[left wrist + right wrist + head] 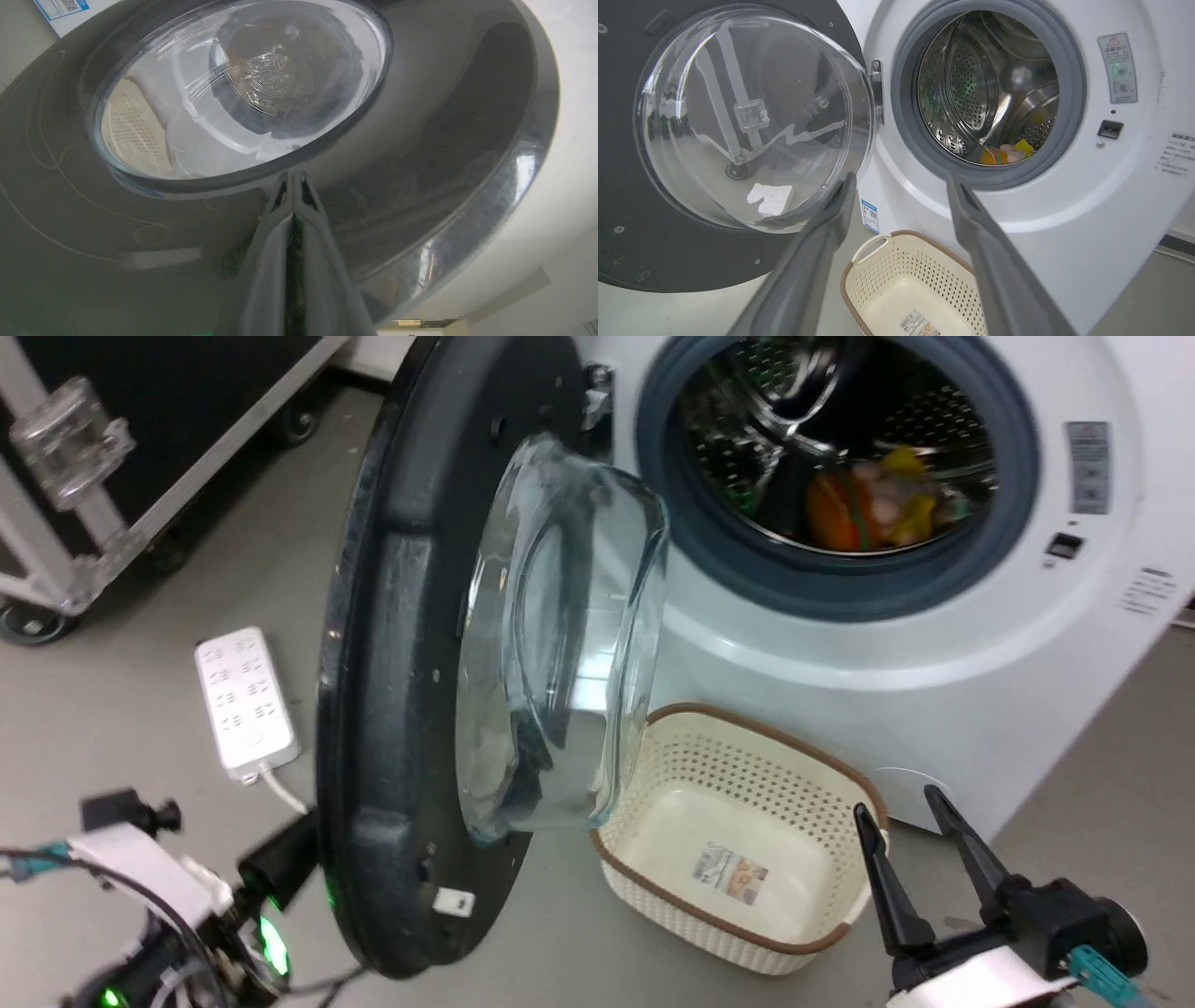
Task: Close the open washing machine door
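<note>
The washing machine door stands swung out to the left on its hinge, black rim edge-on, its clear glass bowl bulging toward the white washing machine. The grey-ringed drum mouth is uncovered, with orange and yellow items inside. My left gripper is shut, its tips pressed against the door's glossy outer face just below the window. In the head view that arm sits behind the door at lower left. My right gripper hangs open at lower right, right of the basket, holding nothing; the door is to its left.
A cream perforated basket sits on the floor directly under the drum mouth, between door and machine. A white power strip with its cable lies on the floor left of the door. A wheeled black flight case stands at far left.
</note>
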